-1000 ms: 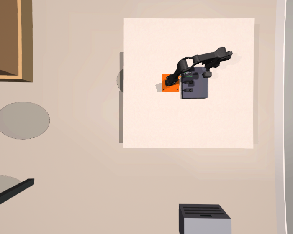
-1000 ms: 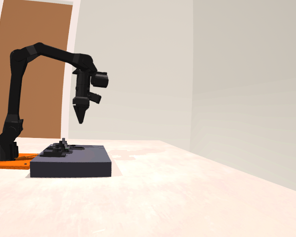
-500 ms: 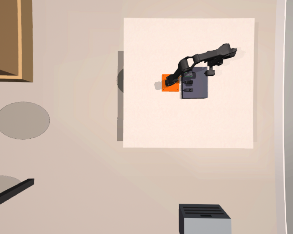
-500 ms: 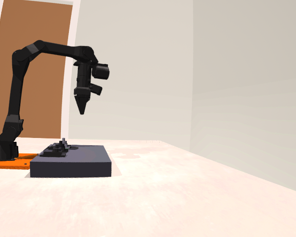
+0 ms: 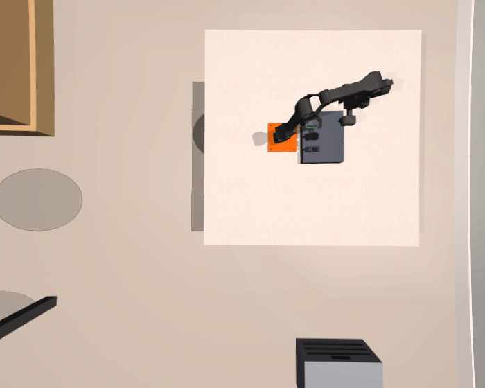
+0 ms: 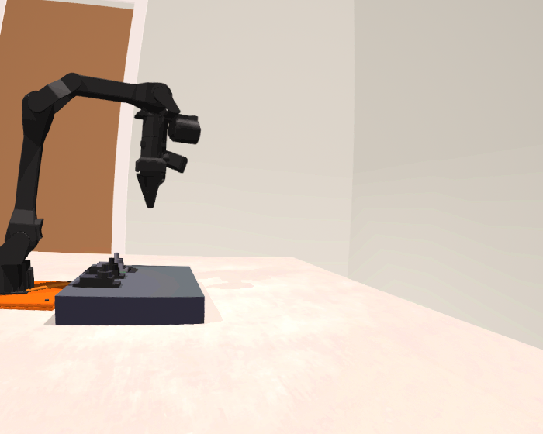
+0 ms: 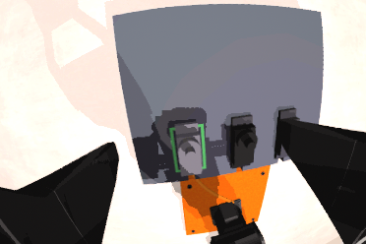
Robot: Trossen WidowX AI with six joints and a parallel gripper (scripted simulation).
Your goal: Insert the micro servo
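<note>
The grey micro servo (image 5: 313, 122) (image 6: 117, 257) (image 7: 190, 156) is within the green-marked pocket outline (image 7: 204, 147) on the dark grey deck (image 5: 328, 143) (image 6: 129, 310) (image 7: 221, 42). Its output shaft points up. I cannot tell for sure whether both ears lie flat. A thin tan cable (image 7: 212, 193) shows beyond the deck edge, over the orange plate; its part in the side notch is not clear. My gripper (image 6: 150, 205) (image 7: 200, 141) is open and empty, high above the deck and away from the servo.
Two black servos sit in a row beside the grey one: a middle servo (image 5: 312, 136) (image 7: 242, 143) and an outer servo (image 5: 312, 149), partly hidden by my right finger in the wrist view. The orange base plate (image 5: 282, 147) (image 7: 253, 190) adjoins the deck on the arm's base side.
</note>
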